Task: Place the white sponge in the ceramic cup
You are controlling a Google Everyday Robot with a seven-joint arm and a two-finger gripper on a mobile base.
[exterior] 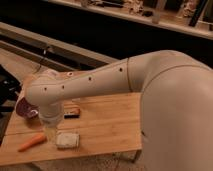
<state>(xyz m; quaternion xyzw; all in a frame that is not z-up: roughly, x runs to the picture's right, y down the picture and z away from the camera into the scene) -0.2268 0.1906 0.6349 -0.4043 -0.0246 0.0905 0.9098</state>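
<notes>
"Where is the white sponge [67, 140]?"

"It lies flat near the front edge of the worktop [110, 125]. Nothing holds it."

"And the claw [51, 131]?"

"It hangs down just beside the sponge, to its left in the picture. It looks only part open."

"Which way does the sponge lie?"

"Its long side runs along the front edge. I think the claw must slide a little to the right to get over it."

"What else is there?"

"An orange carrot [32, 142] is on the claw's other side. A purple bowl [25, 107] and a black block [72, 114] sit farther back. I can't see the ceramic cup. The big white arm [100, 85] may hide it."

"And the worktop and the room?"

"The worktop is pale wood planks. The room is dark, with a long ledge [60, 47] behind."
</notes>
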